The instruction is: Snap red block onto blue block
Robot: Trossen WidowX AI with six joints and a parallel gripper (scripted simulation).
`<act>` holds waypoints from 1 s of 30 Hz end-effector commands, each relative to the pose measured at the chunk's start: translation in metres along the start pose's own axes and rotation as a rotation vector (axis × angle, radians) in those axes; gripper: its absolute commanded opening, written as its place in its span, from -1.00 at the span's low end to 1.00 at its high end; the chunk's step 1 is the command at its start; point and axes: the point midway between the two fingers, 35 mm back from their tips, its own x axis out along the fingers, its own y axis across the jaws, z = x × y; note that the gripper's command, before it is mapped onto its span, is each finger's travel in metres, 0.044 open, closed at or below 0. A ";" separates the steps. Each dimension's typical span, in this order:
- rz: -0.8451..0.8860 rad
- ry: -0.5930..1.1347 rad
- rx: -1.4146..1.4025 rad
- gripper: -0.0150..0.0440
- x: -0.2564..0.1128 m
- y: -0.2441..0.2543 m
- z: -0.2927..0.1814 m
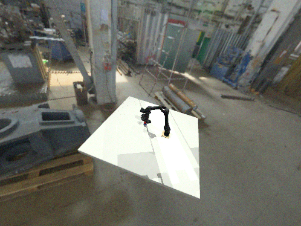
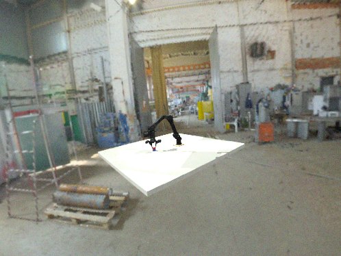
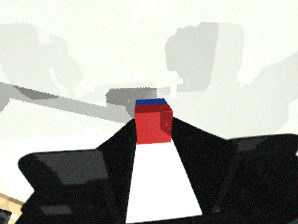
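Table (image 1: 133,136) (image 2: 147,171) pale, top has light and shadow patches. Arm (image 1: 167,119) (image 2: 161,120) stands on it, arched over, base on a small tan plate (image 1: 163,136) (image 2: 181,145), well apart from the blocks. Around the table, on the floor: pallet with pipes (image 1: 179,100) (image 2: 82,200); big grey casting (image 1: 45,127) on its own pallet in top view. Nothing seen standing between gripper (image 1: 145,122) (image 2: 153,146) (image 3: 153,125) and blue block (image 1: 145,124) (image 2: 154,150) (image 3: 151,101); shadows only near it.

Red block (image 1: 145,122) (image 2: 154,148) (image 3: 153,127) is between the fingertips, fingers closed on it, one each side. It sits directly above blue, looks about upright; contact or click, cannot tell. Blue is on the table, its far edge showing past red in wrist view. Red looks near cubic, no clear long axis; one flat side faces the wrist camera, edges roughly square to the fingers.
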 end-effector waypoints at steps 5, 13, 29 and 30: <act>0.000 0.000 0.000 0.04 0.000 0.000 0.000; 0.000 0.000 0.000 0.25 0.000 0.000 0.000; -0.002 0.003 -0.003 0.25 -0.102 -0.003 0.003; -0.002 0.003 -0.003 0.25 -0.102 -0.003 0.003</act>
